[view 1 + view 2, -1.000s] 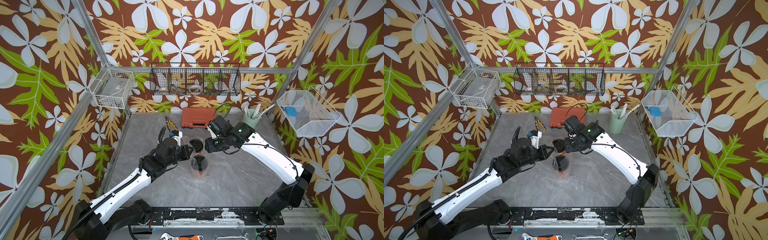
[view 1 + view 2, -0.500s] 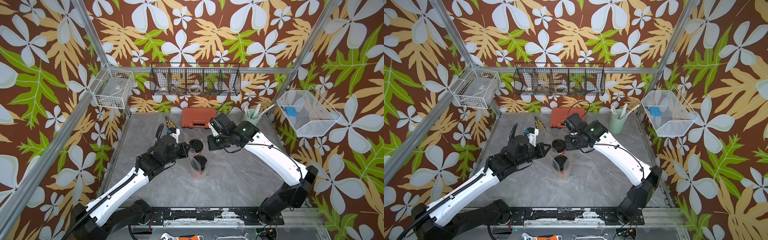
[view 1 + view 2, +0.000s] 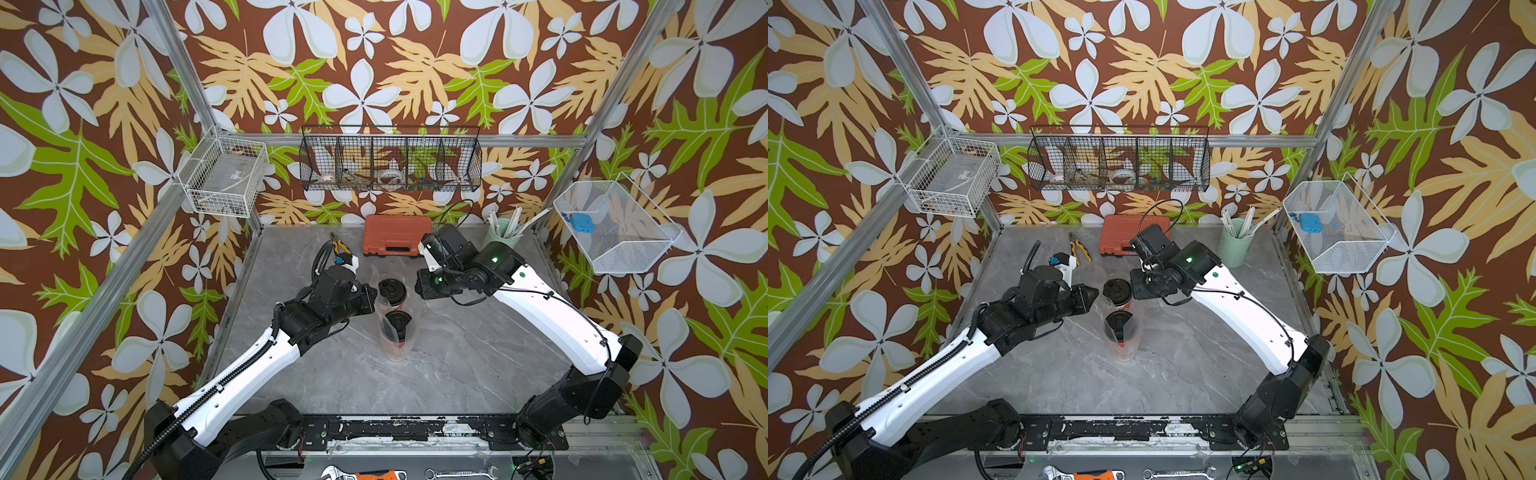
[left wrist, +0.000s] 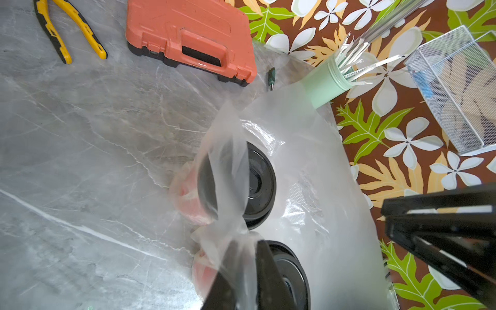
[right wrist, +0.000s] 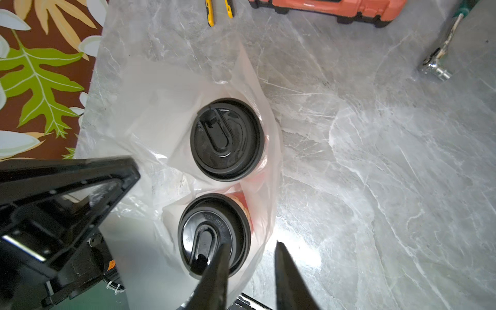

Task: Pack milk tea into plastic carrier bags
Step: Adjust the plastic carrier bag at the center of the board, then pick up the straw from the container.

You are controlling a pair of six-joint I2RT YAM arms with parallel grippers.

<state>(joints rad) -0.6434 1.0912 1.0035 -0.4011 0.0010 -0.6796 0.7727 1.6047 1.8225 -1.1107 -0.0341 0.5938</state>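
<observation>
Mid-table, 2 milk tea cups sat in carrier bags. L gripper gaped narrowly round bag film; R gripper wider, empty.

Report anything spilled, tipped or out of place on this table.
Nothing spilled or tipped: the far milk tea cup and the near milk tea cup stand upright, lids on, clear plastic loose around them. The only misfits are tools on the table: yellow-handled pliers, an orange tool case, a ratchet.
</observation>
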